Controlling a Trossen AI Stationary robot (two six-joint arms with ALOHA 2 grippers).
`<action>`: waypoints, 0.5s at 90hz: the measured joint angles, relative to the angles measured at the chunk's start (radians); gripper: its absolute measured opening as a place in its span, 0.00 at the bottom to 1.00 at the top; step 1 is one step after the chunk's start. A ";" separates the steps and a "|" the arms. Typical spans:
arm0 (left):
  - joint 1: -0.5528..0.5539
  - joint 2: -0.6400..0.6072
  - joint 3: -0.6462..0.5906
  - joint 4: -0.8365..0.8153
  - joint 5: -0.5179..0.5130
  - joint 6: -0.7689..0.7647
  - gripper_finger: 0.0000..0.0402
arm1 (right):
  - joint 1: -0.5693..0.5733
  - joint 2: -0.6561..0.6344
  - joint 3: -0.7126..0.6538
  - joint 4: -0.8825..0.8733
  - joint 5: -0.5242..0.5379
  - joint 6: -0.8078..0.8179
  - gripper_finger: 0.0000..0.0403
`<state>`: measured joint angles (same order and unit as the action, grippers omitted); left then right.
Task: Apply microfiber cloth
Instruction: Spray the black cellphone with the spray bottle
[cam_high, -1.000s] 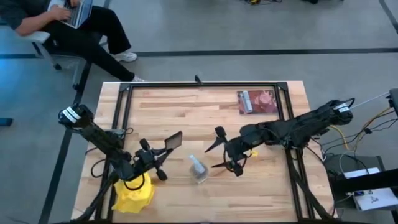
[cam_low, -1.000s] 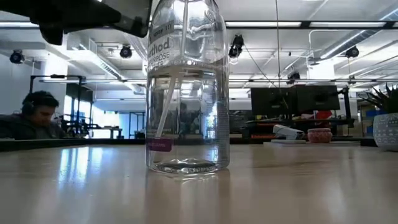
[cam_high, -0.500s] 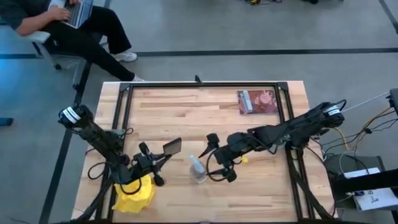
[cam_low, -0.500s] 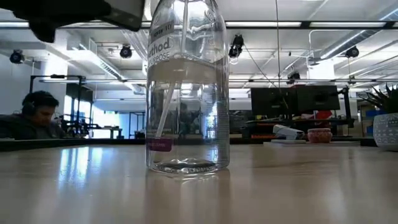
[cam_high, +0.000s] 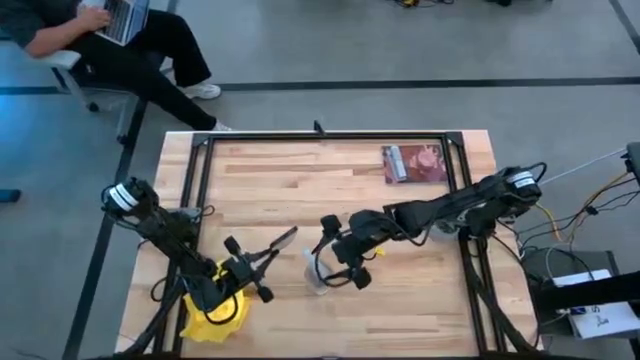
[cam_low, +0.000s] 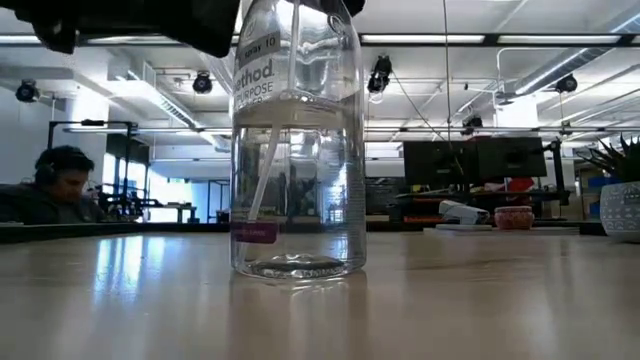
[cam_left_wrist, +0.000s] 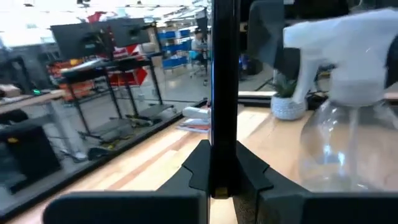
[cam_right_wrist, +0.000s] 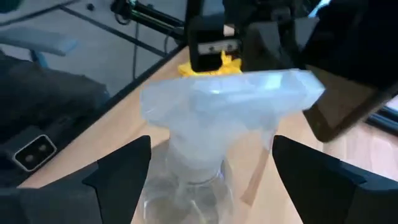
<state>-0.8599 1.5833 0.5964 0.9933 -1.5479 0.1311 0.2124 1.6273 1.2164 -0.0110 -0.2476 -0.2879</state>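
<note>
The yellow cloth (cam_high: 213, 318) lies crumpled at the near left corner of the wooden surface (cam_high: 300, 175), partly under the left arm. In the right wrist view a small part of it (cam_right_wrist: 211, 64) shows beyond the bottle, behind the left arm's dark body.

The left tool (cam_high: 262, 267) sits just above and beside the cloth, clamped on a black phone (cam_high: 281, 240) that is held tilted on edge, clear of the surface. In the left wrist view the phone (cam_left_wrist: 224, 93) appears as a thin upright dark edge pinched between the two fingers (cam_left_wrist: 186, 171).

The clear spray bottle (cam_high: 316, 277) stands upright near the front middle of the surface, between the two arms. In the low view the bottle (cam_low: 297, 150) fills the centre, partly filled with clear liquid, a tube running down inside.

The right tool (cam_high: 337, 255) is at the bottle, its fingers spread apart on either side of the white spray head. The right wrist view shows the head (cam_right_wrist: 227, 102) between the two open fingers (cam_right_wrist: 118, 177); contact cannot be confirmed.

A flat reddish packet (cam_high: 414, 163) lies near the far right of the surface, well apart from the arms.

Beyond the far left corner, a seated person (cam_high: 110, 45) holds a laptop.
</note>
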 joint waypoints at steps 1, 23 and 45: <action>0.001 0.000 0.002 0.000 -0.002 0.001 0.03 | -0.002 0.000 0.001 0.001 -0.003 -0.002 0.79; 0.002 -0.001 0.015 -0.001 0.002 -0.003 0.03 | -0.044 0.006 0.004 -0.006 -0.048 -0.055 0.77; 0.015 0.000 0.014 -0.002 0.002 -0.020 0.03 | -0.070 0.013 0.004 0.026 -0.234 -0.094 0.77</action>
<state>-0.8454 1.5829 0.6102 0.9913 -1.5459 0.1112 0.1424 1.6402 1.2205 0.0147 -0.4811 -0.3823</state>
